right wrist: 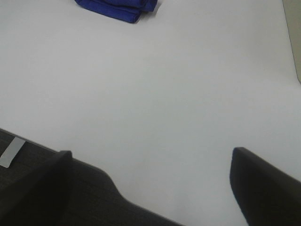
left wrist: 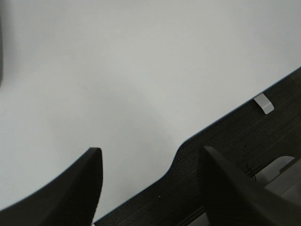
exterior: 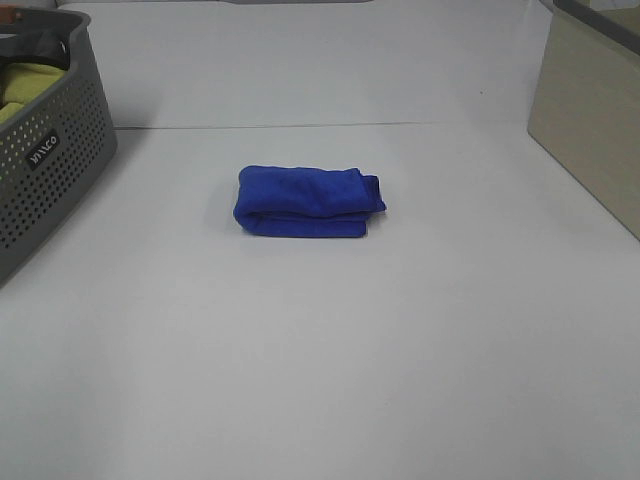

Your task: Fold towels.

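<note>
Folded blue towel (exterior: 309, 201) lying mid-tabletop (exterior: 330, 360), near neither arm. Left fingers (left wrist: 89, 186) spread apart, empty, high over tabletop edge. Right fingers (right wrist: 261, 186) likewise apart, empty.

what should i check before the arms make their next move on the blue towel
1. Blue towel folded into a compact bundle: ok, layers stacked, one end slightly uneven.
2. Towel lying free on the white table, nothing touching it: ok.
3. Left gripper open and empty: ok, it is over the table's near edge.
4. Right gripper open and empty: ok, the towel is well ahead of it.
5. Grey basket has more cloth to fold: cannot tell, only a yellow-green piece shows.
6. Beige box clear of the towel: ok.
</note>
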